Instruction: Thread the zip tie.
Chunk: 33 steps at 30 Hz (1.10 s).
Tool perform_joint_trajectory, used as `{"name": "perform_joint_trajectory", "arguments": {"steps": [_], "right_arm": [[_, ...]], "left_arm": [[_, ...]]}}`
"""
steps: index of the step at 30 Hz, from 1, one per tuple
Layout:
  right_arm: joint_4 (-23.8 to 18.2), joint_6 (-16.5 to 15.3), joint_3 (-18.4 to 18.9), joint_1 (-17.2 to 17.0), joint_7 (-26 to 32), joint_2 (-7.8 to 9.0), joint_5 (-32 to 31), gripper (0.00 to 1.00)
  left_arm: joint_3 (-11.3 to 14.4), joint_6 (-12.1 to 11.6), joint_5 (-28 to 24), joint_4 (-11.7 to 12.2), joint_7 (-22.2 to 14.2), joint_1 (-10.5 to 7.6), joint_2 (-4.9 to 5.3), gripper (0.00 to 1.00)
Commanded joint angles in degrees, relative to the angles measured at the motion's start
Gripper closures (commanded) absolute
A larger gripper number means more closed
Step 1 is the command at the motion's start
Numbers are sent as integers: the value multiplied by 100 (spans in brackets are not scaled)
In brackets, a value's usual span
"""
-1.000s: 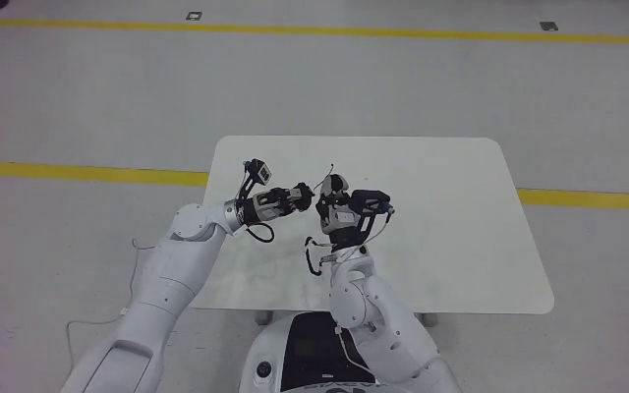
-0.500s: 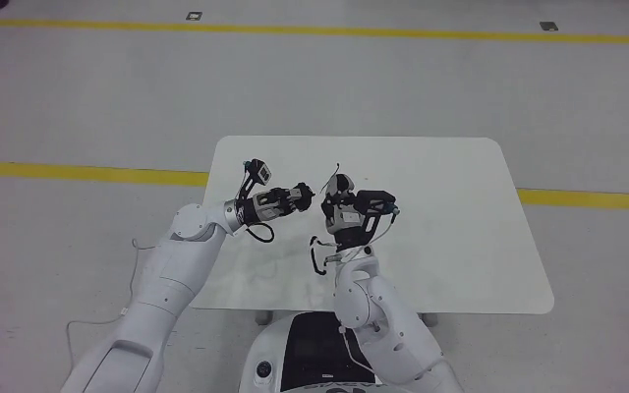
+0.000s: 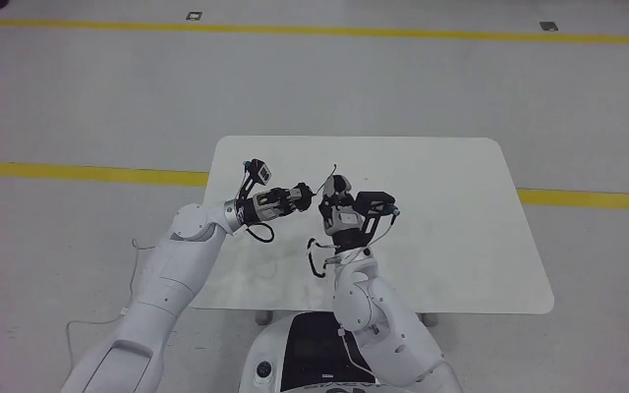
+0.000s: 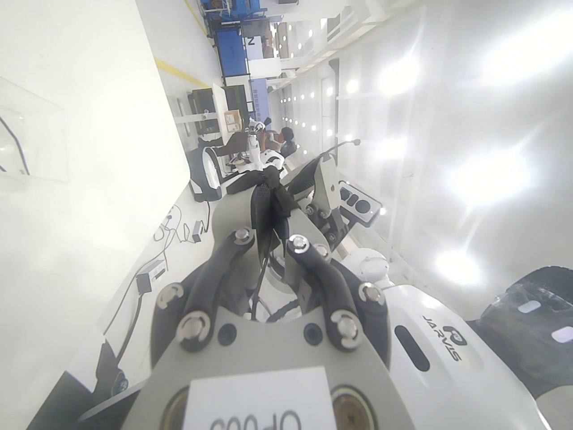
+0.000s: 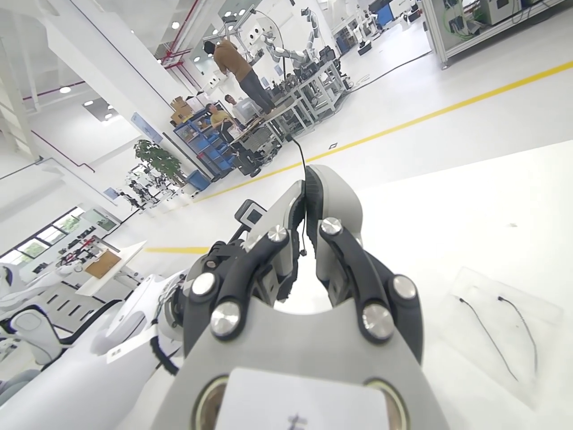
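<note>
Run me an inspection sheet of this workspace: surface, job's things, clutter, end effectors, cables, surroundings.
Surface: white table; the arms meet over it.
Job's things: zip tie pinched in the right end effector, its head end sticking out past the tips; two spare ties on a clear tray on the table.
Clutter: nothing seen.
End effectors: right end effector shut on the zip tie; left end effector shut on a thin black strand, its tips close to the right's.
Cables: black cable loops at the wrists.
Surroundings: yellow floor line; benches beyond.
</note>
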Motion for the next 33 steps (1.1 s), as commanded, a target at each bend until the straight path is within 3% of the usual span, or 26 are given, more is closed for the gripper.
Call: {"name": "perform_joint_trajectory", "arguments": {"steps": [1, 33], "right_arm": [[9, -1, -12, 7, -1, -2, -2, 100], [185, 134, -42, 121, 22, -24, -175, 100]], "left_arm": [[0, 0, 0, 0, 0, 0, 0, 100], [0, 0, 0, 0, 0, 0, 0, 100]]}}
